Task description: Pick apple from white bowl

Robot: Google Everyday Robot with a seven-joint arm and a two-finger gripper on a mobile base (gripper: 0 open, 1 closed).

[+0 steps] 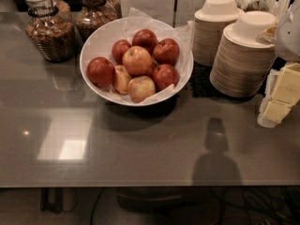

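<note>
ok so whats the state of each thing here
apple: on top of the pile in the white bowl, not yet picked
dark red apples: in the bowl around it
glass jars: upright, filled
beige bowls: stacked in two piles
gripper: at the right edge, clear of the bowl

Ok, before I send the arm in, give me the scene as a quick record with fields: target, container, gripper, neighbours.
target: apple, orange-red over yellow, on top of the pile, near the middle
container: white bowl, paper-lined, on the grey table
other fruit: dark red apples around the target; paler yellowish apples at the front
gripper: gripper at the right edge, apart from the bowl
right of bowl: two beige bowl stacks
back left: glass jars
status: apple not yet picked
</note>
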